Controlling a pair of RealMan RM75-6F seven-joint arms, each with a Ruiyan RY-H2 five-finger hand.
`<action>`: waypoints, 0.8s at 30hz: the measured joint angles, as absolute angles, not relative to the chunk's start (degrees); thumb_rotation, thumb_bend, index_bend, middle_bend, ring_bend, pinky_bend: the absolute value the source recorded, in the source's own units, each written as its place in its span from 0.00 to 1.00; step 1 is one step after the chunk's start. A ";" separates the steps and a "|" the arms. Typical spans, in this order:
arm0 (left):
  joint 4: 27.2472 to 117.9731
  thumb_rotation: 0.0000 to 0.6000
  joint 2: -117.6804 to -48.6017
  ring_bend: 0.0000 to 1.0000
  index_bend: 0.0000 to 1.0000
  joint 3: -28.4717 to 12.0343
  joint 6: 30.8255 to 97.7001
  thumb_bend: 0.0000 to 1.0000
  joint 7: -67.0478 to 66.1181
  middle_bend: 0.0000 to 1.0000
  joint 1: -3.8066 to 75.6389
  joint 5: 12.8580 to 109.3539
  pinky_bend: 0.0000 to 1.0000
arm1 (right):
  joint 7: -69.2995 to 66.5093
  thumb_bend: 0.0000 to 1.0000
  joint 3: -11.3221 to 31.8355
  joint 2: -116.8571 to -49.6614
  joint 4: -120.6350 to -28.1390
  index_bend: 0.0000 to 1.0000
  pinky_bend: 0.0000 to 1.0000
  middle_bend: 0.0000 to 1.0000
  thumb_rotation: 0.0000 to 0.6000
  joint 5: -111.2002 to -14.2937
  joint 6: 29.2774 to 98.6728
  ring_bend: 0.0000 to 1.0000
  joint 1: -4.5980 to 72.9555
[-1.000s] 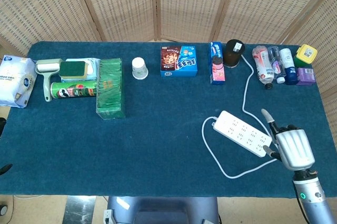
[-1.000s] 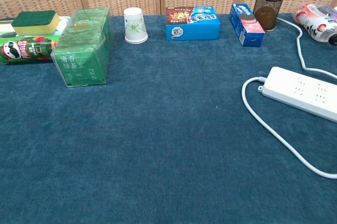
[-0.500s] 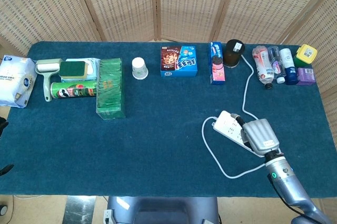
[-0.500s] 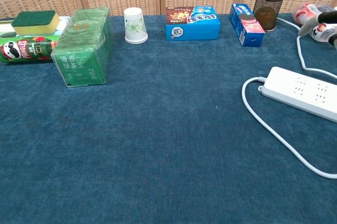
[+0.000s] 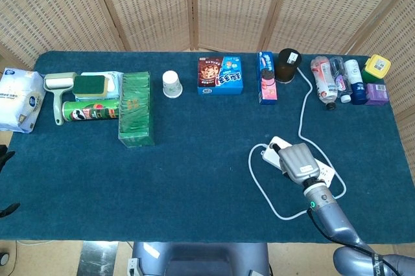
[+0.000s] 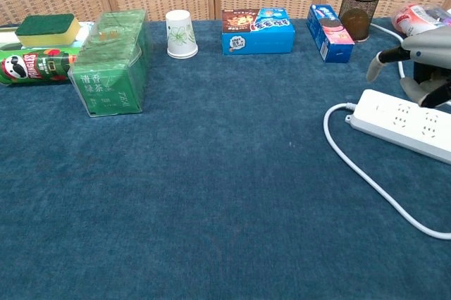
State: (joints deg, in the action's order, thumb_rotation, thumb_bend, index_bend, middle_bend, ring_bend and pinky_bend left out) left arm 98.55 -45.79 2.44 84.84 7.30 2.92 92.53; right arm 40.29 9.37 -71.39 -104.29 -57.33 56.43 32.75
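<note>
The right hand [image 5: 296, 162] has slid left over the power strip [image 6: 405, 123] — hovering, fingers apart, grasping nothing.

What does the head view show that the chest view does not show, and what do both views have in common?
Only the head view shows the white tissue pack, the lint roller, the yellow-lidded jar and the purple box. Only the chest view shows the right hand's fingers held apart, above the power strip and not touching it. Both show the right hand, the power strip, the paper cup, the green tea box and the Pringles can.
</note>
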 measured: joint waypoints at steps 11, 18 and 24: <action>99.12 1.00 -45.61 0.00 0.00 2.52 85.15 0.05 6.65 0.00 2.73 92.42 0.00 | 40.64 0.85 7.22 -73.58 -100.72 0.24 1.00 1.00 1.00 -53.40 56.51 1.00 34.79; 99.53 1.00 -45.57 0.00 0.00 2.55 85.41 0.05 6.10 0.00 2.61 92.52 0.00 | 39.90 0.85 5.96 -74.51 -98.77 0.25 1.00 1.00 1.00 -52.55 56.60 1.00 35.47; 99.79 1.00 -45.58 0.00 0.00 2.53 85.39 0.05 5.79 0.00 2.59 92.37 0.00 | 39.41 0.85 5.21 -74.76 -97.99 0.26 1.00 1.00 1.00 -52.39 56.92 1.00 35.95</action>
